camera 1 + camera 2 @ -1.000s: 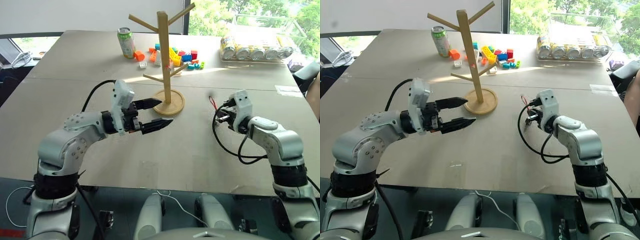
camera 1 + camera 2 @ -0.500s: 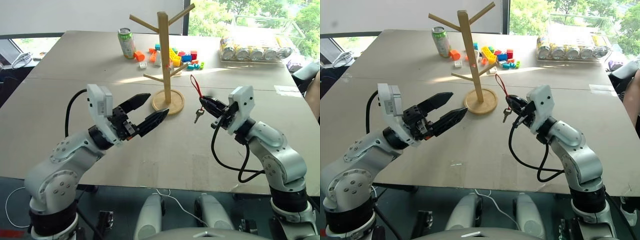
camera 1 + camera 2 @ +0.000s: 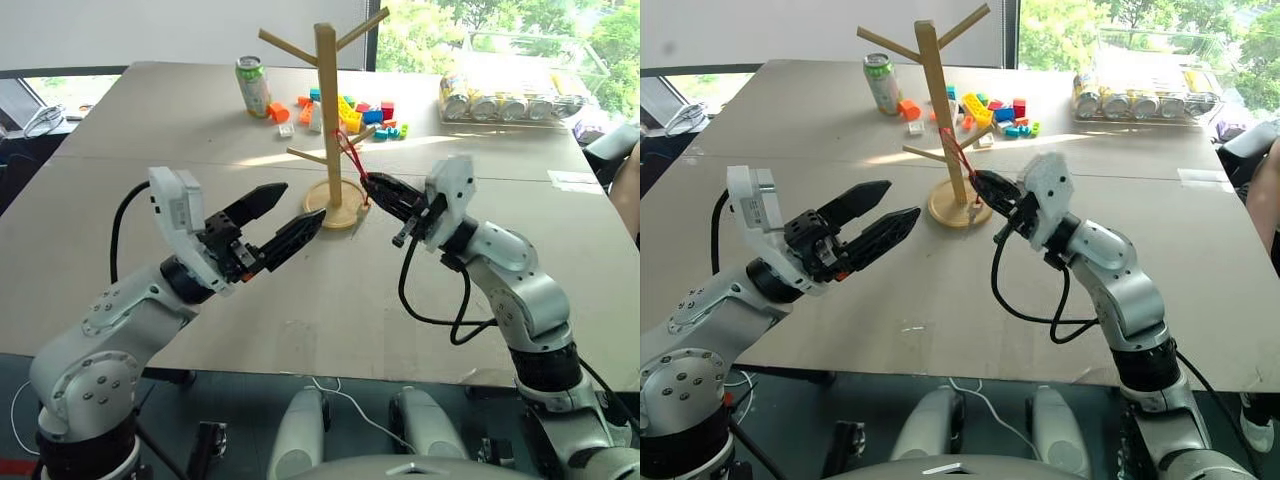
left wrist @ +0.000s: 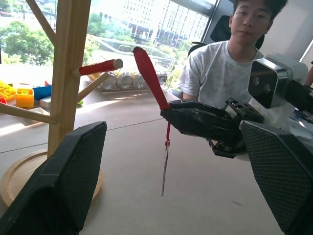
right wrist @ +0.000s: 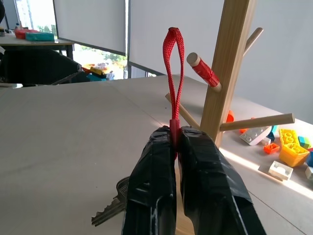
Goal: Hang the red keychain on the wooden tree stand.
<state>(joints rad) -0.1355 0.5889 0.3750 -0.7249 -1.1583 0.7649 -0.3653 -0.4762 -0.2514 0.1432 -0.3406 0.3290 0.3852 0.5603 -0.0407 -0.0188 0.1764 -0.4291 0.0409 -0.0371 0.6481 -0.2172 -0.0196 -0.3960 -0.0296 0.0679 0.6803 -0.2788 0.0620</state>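
Here the wooden tree stand point(image 3: 327, 110) rises from its round base on the table point(image 3: 150, 200), and everything else sits around it. The right gripper point(image 3: 368, 183) is pressed together on the red keychain point(image 3: 350, 153), pinching the cord near its lower end just beside the stand's post. From the pinch the red loop point(image 5: 173, 73) stands up and leans toward the post, close beside a red-tipped peg point(image 5: 204, 72) but not over it. The silver key point(image 4: 165, 169) hangs below the fingers, above the table beside the stand's base. The left gripper point(image 3: 287, 213) hovers on the other side of the base, empty, its two black fingers spread and pointing toward the stand. Behind the stand lie coloured toy blocks point(image 3: 350, 112) and a green can point(image 3: 252, 85). A person point(image 4: 230, 63) in a light shirt sits beyond the table.
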